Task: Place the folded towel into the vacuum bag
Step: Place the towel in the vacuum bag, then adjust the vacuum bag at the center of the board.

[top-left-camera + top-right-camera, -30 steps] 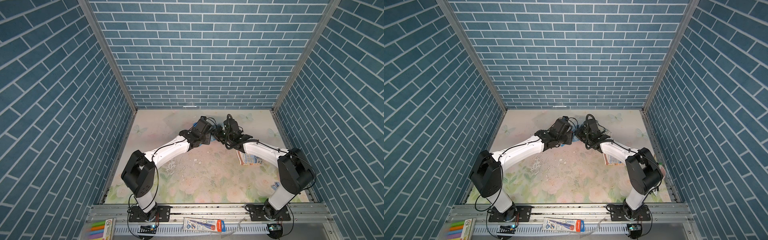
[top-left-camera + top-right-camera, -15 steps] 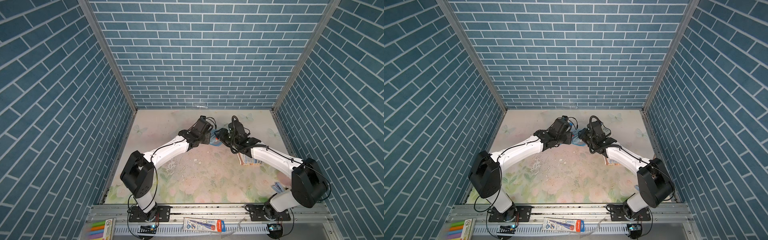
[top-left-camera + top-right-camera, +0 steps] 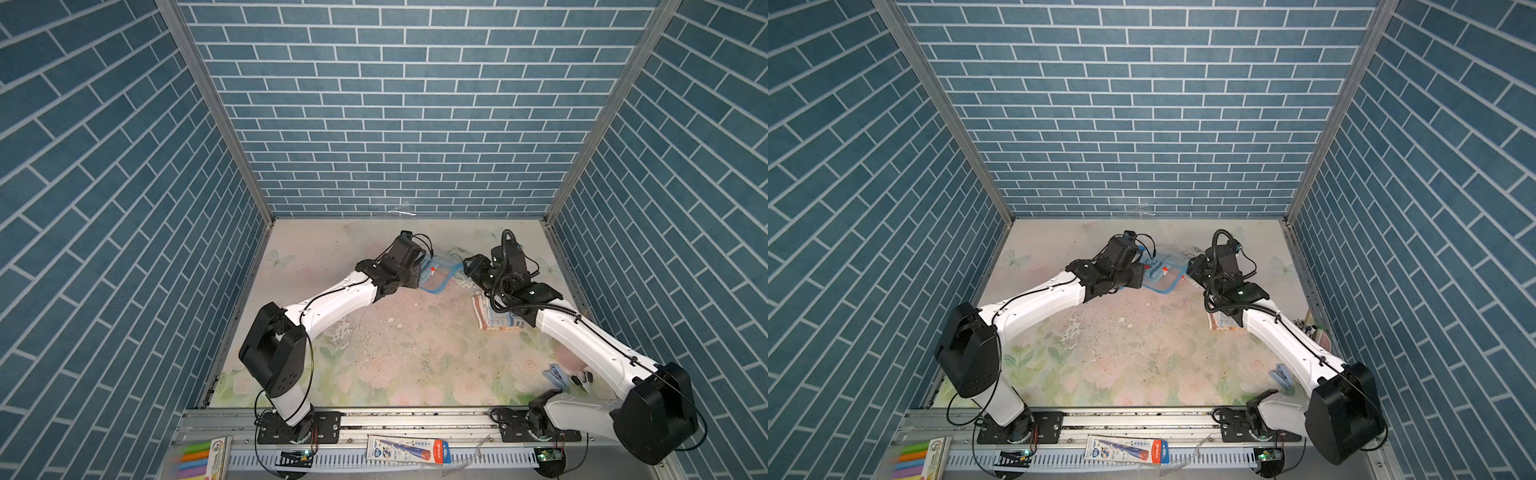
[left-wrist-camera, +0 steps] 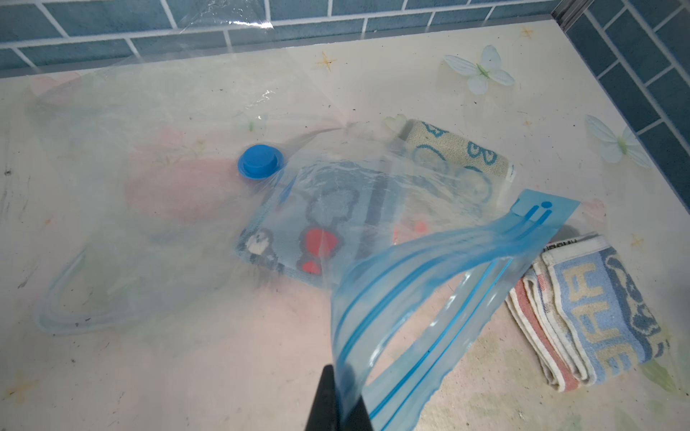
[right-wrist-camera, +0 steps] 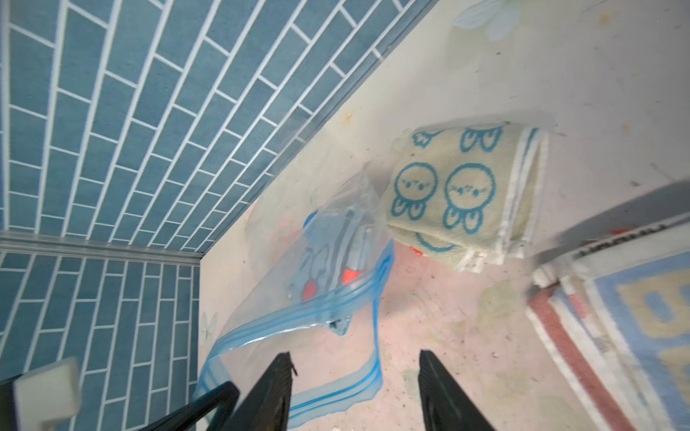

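Note:
The vacuum bag (image 4: pixel 149 224) lies flat at the back of the table, its round blue valve cap (image 4: pixel 259 162) up. My left gripper (image 4: pixel 336 377) is shut on the blue zip strip (image 4: pixel 429 268) and holds the upper lip raised, so the mouth gapes. A folded blue towel with red marks (image 4: pixel 317 227) lies inside the bag (image 5: pixel 298 291). My right gripper (image 5: pixel 354 358) stands open and empty just outside the mouth. A cream towel with blue bunny figures (image 5: pixel 459 190) lies at the bag's far side; film covers part of it, and I cannot tell whether it is inside.
A folded striped towel with letters (image 4: pixel 605 309) lies on the table beside the bag, under my right arm (image 3: pixel 573 332). A blue stapler (image 3: pixel 557 376), a black clip (image 3: pixel 582 378) and a pink round thing (image 3: pixel 567 355) sit front right. Blue brick walls close three sides.
My right gripper has opened and drawn back to the right, away from the bag's mouth, where it was close to the left gripper. The left gripper keeps its hold on the zip strip.

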{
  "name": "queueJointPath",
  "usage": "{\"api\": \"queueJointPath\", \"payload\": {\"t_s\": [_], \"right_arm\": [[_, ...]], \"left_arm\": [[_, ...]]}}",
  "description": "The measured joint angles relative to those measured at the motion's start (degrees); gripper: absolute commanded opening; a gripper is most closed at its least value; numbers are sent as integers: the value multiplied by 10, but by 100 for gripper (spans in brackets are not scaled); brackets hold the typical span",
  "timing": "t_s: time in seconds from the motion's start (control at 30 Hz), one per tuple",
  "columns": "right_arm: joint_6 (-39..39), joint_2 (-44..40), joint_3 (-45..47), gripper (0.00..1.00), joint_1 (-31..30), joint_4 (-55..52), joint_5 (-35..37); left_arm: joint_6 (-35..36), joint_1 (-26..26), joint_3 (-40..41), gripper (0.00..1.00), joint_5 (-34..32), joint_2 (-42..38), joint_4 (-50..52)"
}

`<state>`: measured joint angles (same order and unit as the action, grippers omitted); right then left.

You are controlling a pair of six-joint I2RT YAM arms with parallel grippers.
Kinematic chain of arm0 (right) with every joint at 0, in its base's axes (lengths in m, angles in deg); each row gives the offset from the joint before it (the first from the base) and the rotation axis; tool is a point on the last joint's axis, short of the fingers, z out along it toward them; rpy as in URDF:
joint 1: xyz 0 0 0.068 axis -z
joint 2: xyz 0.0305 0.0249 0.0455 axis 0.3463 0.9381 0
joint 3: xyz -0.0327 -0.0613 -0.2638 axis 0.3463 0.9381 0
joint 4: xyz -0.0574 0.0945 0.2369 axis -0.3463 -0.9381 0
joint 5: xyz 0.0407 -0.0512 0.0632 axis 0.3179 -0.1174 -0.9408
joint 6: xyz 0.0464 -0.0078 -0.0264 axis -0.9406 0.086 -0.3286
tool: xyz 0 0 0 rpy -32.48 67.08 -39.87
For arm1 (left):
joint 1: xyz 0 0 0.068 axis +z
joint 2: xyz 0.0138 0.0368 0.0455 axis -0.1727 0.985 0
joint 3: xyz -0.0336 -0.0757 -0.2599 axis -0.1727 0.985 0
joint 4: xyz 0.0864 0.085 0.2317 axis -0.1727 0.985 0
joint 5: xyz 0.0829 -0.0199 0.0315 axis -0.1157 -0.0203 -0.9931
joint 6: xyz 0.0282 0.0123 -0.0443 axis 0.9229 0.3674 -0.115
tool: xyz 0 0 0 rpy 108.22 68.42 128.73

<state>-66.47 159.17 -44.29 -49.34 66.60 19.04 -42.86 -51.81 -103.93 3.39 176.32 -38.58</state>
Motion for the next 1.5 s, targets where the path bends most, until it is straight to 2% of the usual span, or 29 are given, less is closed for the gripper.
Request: {"api": "queueJointPath", "payload": {"t_s": [0.2,0.37,0.5,0.6,0.87,1.03,1.5], "right_arm": [[36,14,39,51,1,22,-53],[46,87,44,51,0,71,-127],[47,138,42,50,-3,108,-154],[48,170,30,46,-6,124,-163],[52,201,-38,16,-18,125,-172],[61,201,-99,1,-22,99,-174],[98,225,-269,0,-28,7,-206]], "left_arm": [[5,0,0,0,0,-6,0],[12,0,0,0,-2,-12,1],[14,0,0,0,-2,-15,1],[14,0,0,0,-2,-20,1],[21,0,0,0,-12,-42,11],[42,0,0,0,-44,-70,21],[132,0,-34,0,-137,-106,26]]}}
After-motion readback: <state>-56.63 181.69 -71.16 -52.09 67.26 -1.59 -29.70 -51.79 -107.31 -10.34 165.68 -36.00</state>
